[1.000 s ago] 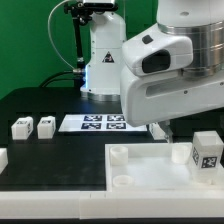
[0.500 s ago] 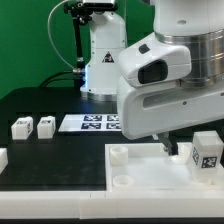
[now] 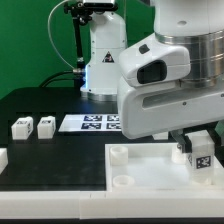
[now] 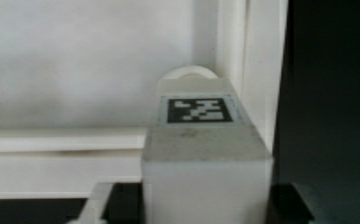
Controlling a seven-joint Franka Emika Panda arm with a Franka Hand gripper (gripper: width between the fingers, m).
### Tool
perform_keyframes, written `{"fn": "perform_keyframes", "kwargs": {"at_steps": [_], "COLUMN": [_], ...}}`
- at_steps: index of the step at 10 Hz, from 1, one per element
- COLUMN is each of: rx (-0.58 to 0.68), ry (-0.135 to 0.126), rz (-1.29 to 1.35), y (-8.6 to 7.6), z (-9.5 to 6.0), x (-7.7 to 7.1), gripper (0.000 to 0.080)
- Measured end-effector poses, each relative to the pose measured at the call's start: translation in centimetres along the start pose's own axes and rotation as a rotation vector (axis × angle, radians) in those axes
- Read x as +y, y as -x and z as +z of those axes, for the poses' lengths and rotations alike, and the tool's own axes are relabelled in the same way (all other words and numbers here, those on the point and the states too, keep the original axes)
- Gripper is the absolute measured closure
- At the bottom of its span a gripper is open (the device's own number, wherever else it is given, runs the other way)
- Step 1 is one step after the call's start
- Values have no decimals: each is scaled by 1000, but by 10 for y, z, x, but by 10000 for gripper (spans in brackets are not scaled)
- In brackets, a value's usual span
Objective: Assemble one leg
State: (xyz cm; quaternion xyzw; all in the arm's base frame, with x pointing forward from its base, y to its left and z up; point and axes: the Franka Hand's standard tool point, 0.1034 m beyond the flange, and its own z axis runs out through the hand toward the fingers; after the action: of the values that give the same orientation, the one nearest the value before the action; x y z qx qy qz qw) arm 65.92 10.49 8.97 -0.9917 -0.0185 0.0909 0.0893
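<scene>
One leg (image 3: 202, 153), a white block with a marker tag, stands on the far-right part of the large white square tabletop piece (image 3: 150, 172). My gripper (image 3: 200, 148) has come down over it with a finger on each side. In the wrist view the leg (image 4: 203, 150) fills the space between the jaws of the gripper (image 4: 203, 208), its tag facing the camera. Dark finger pads press on both sides of the leg, so the jaws look closed on it. Two more legs (image 3: 21, 127) (image 3: 45, 126) stand at the exterior view's left.
The marker board (image 3: 100, 123) lies behind the tabletop piece. Raised corner sockets (image 3: 118, 153) (image 3: 118, 181) sit on the tabletop's left side. Another white part (image 3: 2, 157) shows at the exterior view's left edge. A camera stand and the robot base are at the back.
The arm has moved toward the exterior view's right and come down. The gripper was beside the leg before and now straddles it.
</scene>
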Motion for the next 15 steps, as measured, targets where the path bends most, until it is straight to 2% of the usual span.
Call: {"fn": "perform_keyframes", "kwargs": {"at_steps": [2,5,8,9,10,12,13,14,15], "rx": [14,99,135,140,147,148,147,146,147], "ry": [3,14,11,4,-36,-33,-29,-11,17], "rz": [182,581,965,1027,1264,1249,1201,1066,901], "y": [-1,13,16,15,12,13,13,13,14], "z": [0,0,1,1,0,0,1,2,4], "x": [1,-5,-8,-7,-6,-6,-6,-7,-11], "gripper": [511,511,509,509,509,509,414,414,243]}}
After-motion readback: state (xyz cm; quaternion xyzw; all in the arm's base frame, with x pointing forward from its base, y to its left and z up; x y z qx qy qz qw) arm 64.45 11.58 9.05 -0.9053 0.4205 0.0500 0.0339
